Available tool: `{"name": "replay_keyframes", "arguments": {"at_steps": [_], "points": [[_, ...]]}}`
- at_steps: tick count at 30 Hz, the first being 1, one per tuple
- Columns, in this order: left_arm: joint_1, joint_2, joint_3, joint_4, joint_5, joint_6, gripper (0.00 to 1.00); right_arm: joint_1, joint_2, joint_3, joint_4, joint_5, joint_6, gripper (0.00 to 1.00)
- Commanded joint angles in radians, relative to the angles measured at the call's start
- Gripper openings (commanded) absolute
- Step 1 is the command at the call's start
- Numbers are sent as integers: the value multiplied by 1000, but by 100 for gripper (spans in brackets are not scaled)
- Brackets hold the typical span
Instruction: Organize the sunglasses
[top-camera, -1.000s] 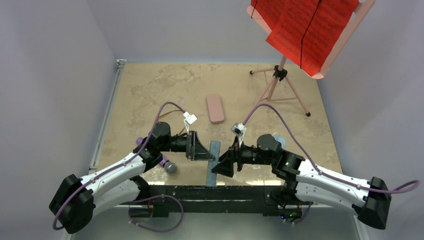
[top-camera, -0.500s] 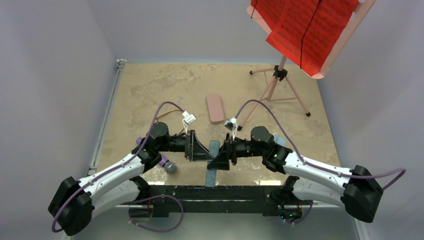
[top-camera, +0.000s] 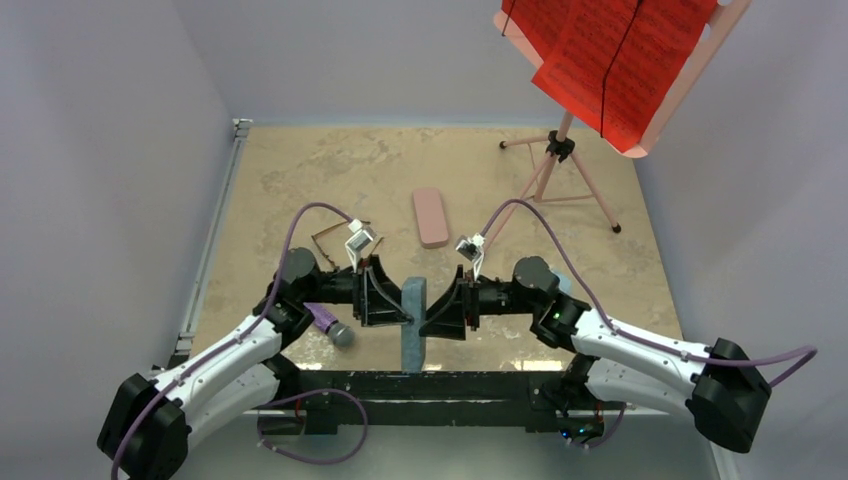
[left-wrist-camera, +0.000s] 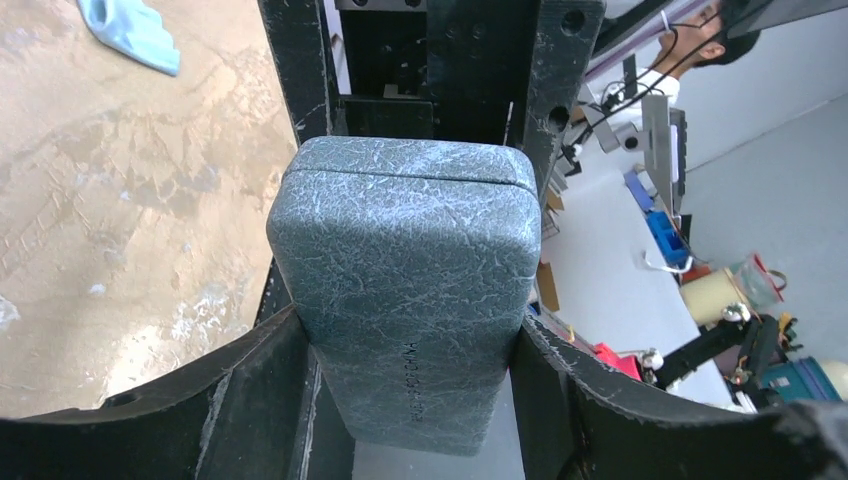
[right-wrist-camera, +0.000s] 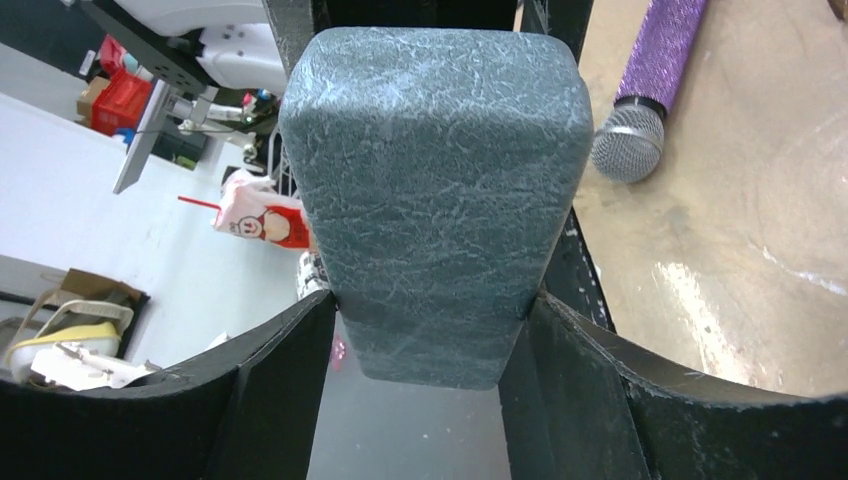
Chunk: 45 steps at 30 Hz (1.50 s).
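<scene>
A blue-grey case is held on its edge between both grippers near the table's front edge. My left gripper grips it from the left, and in the left wrist view the gripper presses both sides of the case. My right gripper grips it from the right, and in the right wrist view the gripper also touches both sides of the case. A thin dark brown pair of sunglasses shows partly behind the left wrist. The pink-purple pair is not in view.
A pink case lies mid-table. A purple microphone lies under the left arm and shows in the right wrist view. A light blue cloth lies on the table. A music stand with red sheets stands back right.
The right gripper moved left onto the blue-grey case. The case, already held up before, still stands on edge between both grippers. The left wrist rolled and shifted slightly left.
</scene>
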Motion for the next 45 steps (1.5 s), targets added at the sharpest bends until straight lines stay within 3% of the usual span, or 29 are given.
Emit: {"name": "replay_keyframes", "arguments": {"at_steps": [1, 5, 6, 7, 9, 12, 17, 23, 29, 36, 45], "points": [[66, 82, -83, 117, -9, 37, 0, 17, -71, 31, 149, -159, 73, 0], [67, 133, -56, 178, 2, -95, 0, 17, -23, 113, -58, -153, -61, 0], [67, 133, -57, 206, 3, -129, 0, 17, 4, 129, -89, -132, -71, 12], [67, 126, -56, 207, -8, -156, 0, 17, 23, 140, -102, -120, -75, 30], [65, 96, -39, 123, -57, -146, 0, 18, 58, 150, -96, -123, -68, 57], [65, 34, -24, -30, -159, -99, 0, 17, 101, 154, -30, -153, -25, 72], [66, -55, -17, -189, -313, -75, 0, 17, 183, 153, 85, -165, 89, 77], [65, -116, -33, -223, -373, -94, 0, 18, 244, 137, 235, -139, 171, 90], [63, -180, -63, -149, -395, -144, 0, 18, 298, 139, 286, -64, 197, 91], [63, -247, -79, -207, -467, -157, 0, 19, 304, 110, 280, 118, 216, 91], [63, -273, -125, -101, -445, -218, 0, 18, 321, 130, 300, 99, 193, 89]]}}
